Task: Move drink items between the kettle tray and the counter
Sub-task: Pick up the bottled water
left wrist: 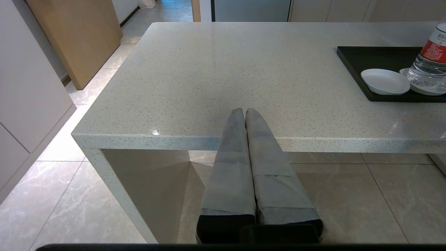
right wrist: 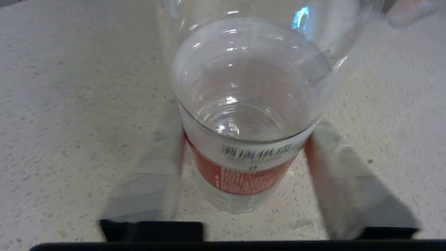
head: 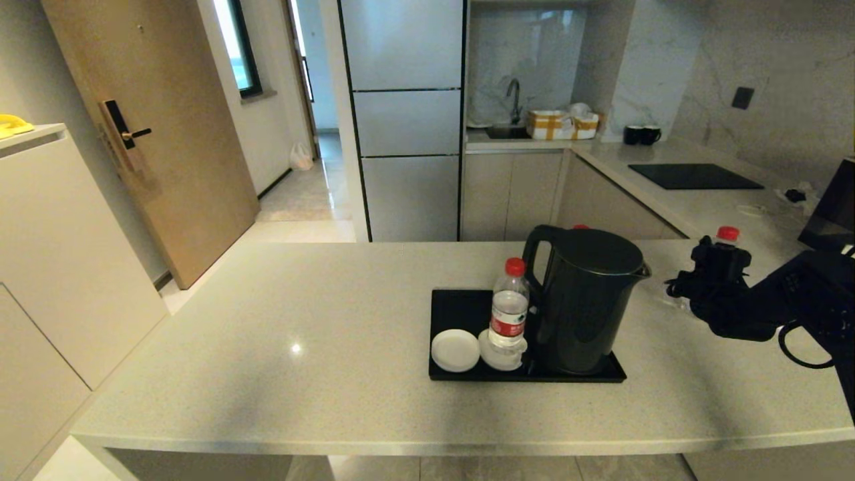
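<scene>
Your right gripper sits at 3 o'clock from the kettle, over the counter, with its fingers spread on either side of a water bottle; whether they actually press it, you cannot tell. The second bottle stands upright on a white coaster in the kettle tray, at 9 o'clock from the kettle, beside a bare coaster. Your left gripper hangs near the counter's front edge, fingers pressed together, holding nothing.
</scene>
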Controlling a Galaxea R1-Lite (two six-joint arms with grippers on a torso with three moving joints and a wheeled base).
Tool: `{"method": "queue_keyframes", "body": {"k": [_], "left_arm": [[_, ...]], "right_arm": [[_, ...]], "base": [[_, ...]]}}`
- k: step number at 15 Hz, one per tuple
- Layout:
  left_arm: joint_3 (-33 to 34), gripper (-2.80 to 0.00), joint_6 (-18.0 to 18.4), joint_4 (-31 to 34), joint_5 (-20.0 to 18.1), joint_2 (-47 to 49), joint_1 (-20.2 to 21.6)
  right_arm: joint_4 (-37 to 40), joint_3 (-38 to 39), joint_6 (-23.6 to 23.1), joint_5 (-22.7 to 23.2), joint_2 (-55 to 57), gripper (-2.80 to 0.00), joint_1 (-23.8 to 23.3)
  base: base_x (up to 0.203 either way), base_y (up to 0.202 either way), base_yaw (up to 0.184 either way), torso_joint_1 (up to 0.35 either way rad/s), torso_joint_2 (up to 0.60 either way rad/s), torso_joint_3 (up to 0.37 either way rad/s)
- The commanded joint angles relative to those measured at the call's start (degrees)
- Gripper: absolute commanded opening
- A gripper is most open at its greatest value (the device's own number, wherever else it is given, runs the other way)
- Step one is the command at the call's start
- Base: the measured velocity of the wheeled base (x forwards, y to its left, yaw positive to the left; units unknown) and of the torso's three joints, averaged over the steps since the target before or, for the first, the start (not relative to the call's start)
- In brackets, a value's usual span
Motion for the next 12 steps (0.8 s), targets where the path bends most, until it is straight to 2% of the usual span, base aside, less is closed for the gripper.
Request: {"method": "queue_keyframes", "body": {"k": [1,6,12], "left_arm": [[0.0,-2.8,0.0,0.0,0.0,0.0,0.0],[0.0,-2.8,0.0,0.0,0.0,0.0,0.0],[0.0,-2.8,0.0,0.0,0.0,0.0,0.0]], "right_arm": [[-0.2,-0.4,0.2,-0.1,-0.3,0.0,0.0],[-0.1,1.3,0.5,0.2,-2.8,0.0,0.1],[3.0,8.1,0.6,2.0,-12.2,0.0,2.0]], "base": [[0.0,0.0,0.0,0.0,0.0,0.0],[0.0,0.0,0.0,0.0,0.0,0.0],[0.0,0.0,0.0,0.0,0.0,0.0]]}}
